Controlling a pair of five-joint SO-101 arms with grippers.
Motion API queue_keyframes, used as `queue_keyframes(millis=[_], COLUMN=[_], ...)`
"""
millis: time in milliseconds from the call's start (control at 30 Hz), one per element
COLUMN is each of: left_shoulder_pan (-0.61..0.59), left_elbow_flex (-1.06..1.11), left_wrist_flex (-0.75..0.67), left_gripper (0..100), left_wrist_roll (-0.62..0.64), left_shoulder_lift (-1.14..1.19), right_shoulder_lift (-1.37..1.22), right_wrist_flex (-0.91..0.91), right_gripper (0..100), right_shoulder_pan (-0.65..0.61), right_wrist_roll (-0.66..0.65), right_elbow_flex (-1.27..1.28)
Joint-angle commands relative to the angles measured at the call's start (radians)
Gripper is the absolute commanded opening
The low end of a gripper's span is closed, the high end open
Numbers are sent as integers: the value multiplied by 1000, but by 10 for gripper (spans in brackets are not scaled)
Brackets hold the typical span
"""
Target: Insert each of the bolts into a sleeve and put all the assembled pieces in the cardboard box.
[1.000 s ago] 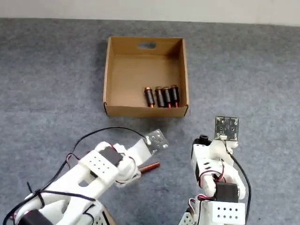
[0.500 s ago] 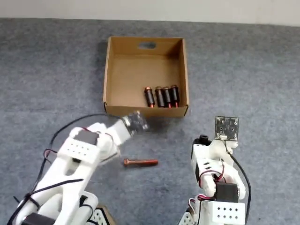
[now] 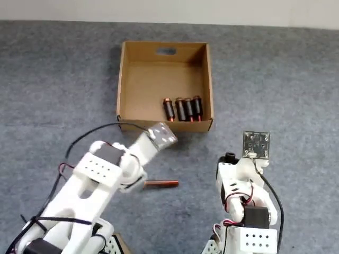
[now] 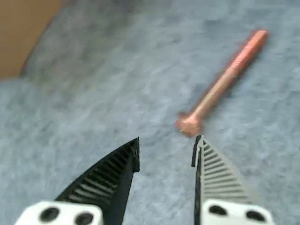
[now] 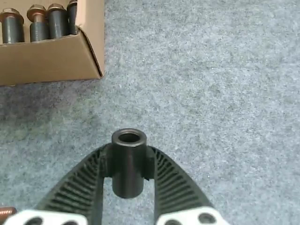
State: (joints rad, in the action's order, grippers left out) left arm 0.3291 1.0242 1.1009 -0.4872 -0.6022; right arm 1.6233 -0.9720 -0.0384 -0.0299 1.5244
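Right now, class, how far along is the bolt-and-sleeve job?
Done: four assembled pieces lie in the cardboard box. In hand: the right gripper grips a sleeve. To do: one bolt lies loose on the table just ahead of the open left gripper; it needs picking up, inserting and boxing.

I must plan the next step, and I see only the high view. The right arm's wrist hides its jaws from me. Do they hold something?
Observer: Yes. In the right wrist view the right jaws are shut on a black sleeve, with one open end showing.
Operator: And the left jaws, do they grip the bolt?
Observer: No. The left jaws stand open, and the copper bolt lies free on the grey carpet just beyond their tips.
Operator: Which end of the bolt is nearer to them?
Observer: Its head; the shank points away from the jaws.
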Motion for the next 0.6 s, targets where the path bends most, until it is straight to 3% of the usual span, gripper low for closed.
queue_keyframes(millis=[0,267,567], left_shoulder_pan=[35,10,-102], left_elbow_flex=[33,148,145], left_wrist_flex=[-97,-321,-445], left_gripper=[195,195,147], left_wrist_roll=[-3,-3,-2], left_shoulder_lift=[1,2,-2], right_shoulder_lift=[12,12,12], right_wrist_flex=[-2,-2,-2], right_gripper=[6,6,6], right_shoulder_pan=[4,4,4], right_wrist_roll=[3,3,3], right_elbow_flex=[-4,-4,-4])
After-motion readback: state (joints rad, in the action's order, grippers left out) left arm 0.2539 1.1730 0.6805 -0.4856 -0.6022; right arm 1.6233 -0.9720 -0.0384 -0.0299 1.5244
